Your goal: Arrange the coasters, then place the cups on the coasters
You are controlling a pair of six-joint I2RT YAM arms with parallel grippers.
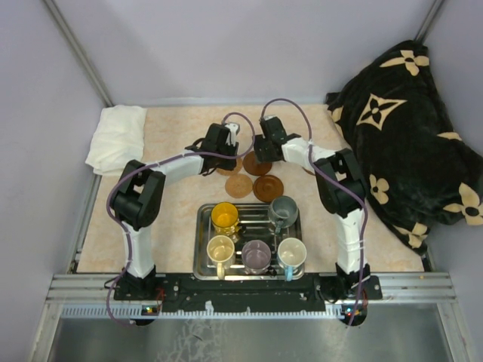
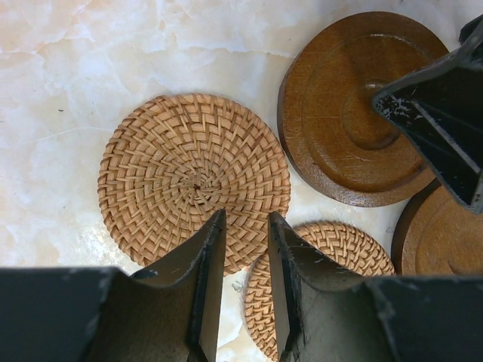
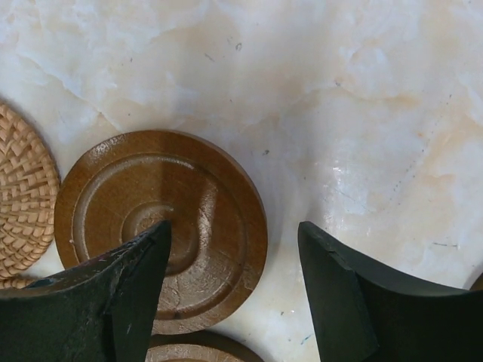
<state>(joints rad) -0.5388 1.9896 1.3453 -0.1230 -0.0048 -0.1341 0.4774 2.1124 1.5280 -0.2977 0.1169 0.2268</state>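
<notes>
Four coasters (image 2: 194,181) clustered, edges close, bare tabletop (image 2: 75,60) around.

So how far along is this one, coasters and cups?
Nothing looks finished. In hand: the coasters are bunched mid-table. The left end effector, open, is over a woven coaster. The right end effector, open, is over a dark wooden coaster. Left: spreading the coasters out, then moving all five cups, which sit in the steel tray.
</notes>
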